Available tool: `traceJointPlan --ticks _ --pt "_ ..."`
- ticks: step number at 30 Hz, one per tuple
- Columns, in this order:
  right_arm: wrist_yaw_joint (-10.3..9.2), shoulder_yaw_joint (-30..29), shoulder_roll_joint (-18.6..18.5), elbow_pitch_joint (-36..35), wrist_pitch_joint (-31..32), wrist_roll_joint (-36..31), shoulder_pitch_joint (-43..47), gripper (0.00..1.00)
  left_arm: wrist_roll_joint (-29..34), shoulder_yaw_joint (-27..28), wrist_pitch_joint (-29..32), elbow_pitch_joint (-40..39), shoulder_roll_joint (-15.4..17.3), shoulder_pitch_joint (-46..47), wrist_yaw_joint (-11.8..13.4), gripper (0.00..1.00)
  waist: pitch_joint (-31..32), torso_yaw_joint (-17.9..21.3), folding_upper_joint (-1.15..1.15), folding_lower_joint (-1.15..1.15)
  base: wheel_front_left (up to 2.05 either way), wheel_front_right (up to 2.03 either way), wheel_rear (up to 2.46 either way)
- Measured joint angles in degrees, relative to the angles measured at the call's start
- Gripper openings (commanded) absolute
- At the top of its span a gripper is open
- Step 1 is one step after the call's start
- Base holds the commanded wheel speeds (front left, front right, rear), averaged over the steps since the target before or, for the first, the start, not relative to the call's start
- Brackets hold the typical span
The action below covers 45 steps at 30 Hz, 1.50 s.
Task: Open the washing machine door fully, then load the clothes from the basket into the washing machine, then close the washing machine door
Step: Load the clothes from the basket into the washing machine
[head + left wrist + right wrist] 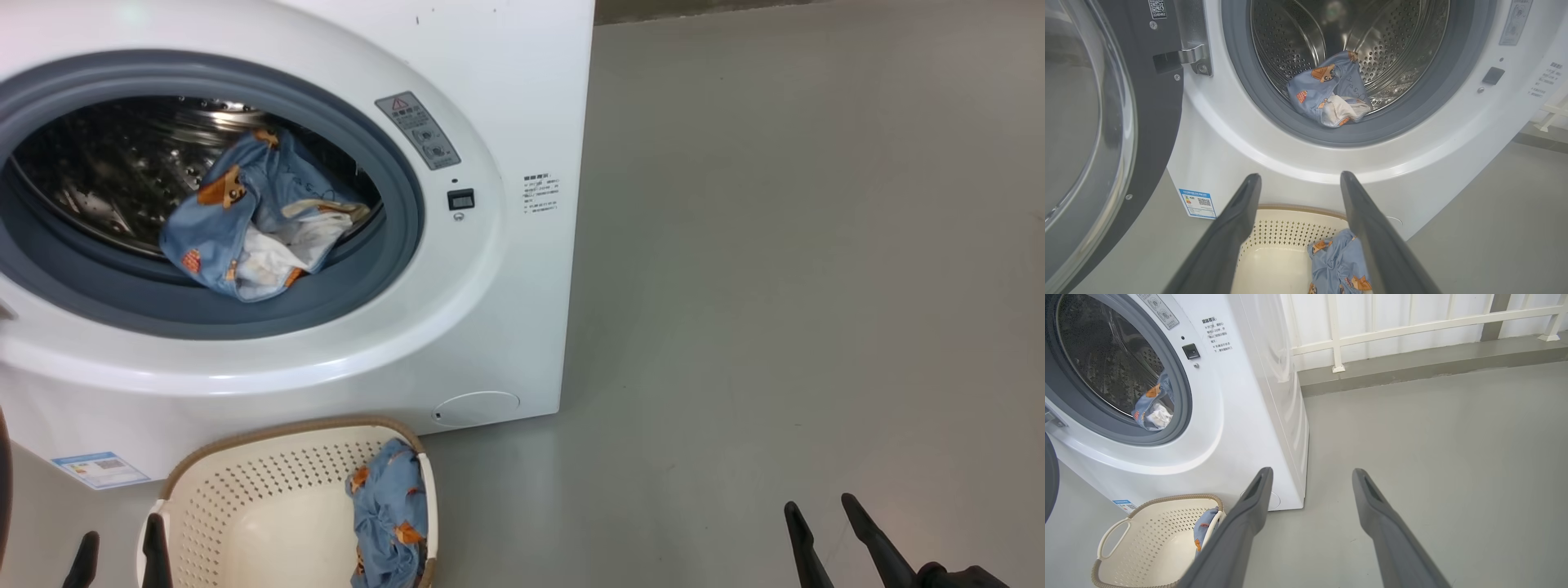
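Note:
The white washing machine (522, 98) stands with its door (1090, 134) swung wide to the left. One light blue garment (253, 220) lies on the grey gasket lip at the drum's mouth. A second blue garment (392, 514) is bunched against the right wall of the cream basket (245, 490) on the floor before the machine. My left gripper (1300, 177) hangs open above the basket, nothing between its fingers. My right gripper (820, 505) is open over bare floor, well right of the basket.
Grey floor (775, 286) spreads to the right of the machine. A white railing (1412, 324) and a low grey kerb (1412, 373) run along the back. The open door (3, 482) juts out at the far left.

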<state>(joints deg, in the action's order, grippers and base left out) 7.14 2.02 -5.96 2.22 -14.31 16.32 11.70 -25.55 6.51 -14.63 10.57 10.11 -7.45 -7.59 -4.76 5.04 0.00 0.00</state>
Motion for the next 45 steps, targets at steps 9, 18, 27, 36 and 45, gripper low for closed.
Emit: traceJointPlan --ticks 9,18,27,36,45 --pt "0.0 0.15 0.37 -0.34 0.0 0.0 -0.05 1.0 -0.01 -0.75 0.0 0.13 -0.22 0.04 0.0 1.0 -0.7 0.36 0.0 0.0 0.0 0.0 0.0" --pt "0.0 0.36 2.21 -0.68 0.0 -0.37 -1.38 1.0 -3.97 -7.21 0.01 5.97 -0.14 1.66 0.0 1.0 -2.84 0.2 0.0 0.0 0.0 0.0 0.0" --pt "0.0 0.86 3.26 -1.65 0.0 -1.71 -4.14 1.0 -7.4 -19.11 0.01 17.44 2.63 9.64 0.0 1.0 -6.69 0.05 0.0 0.0 0.0 0.0 0.0" --pt "0.0 2.8 3.34 -3.44 0.0 -0.51 -8.32 1.0 -14.29 -32.05 0.01 25.59 7.58 21.99 0.0 1.0 -14.08 0.85 0.0 0.0 0.0 0.0 0.0" --pt "0.0 4.9 3.33 -5.43 0.0 -0.43 -11.99 1.0 -19.01 -42.01 0.01 27.48 12.25 31.55 0.0 1.0 -22.03 2.33 0.0 0.0 0.0 0.0 0.0"
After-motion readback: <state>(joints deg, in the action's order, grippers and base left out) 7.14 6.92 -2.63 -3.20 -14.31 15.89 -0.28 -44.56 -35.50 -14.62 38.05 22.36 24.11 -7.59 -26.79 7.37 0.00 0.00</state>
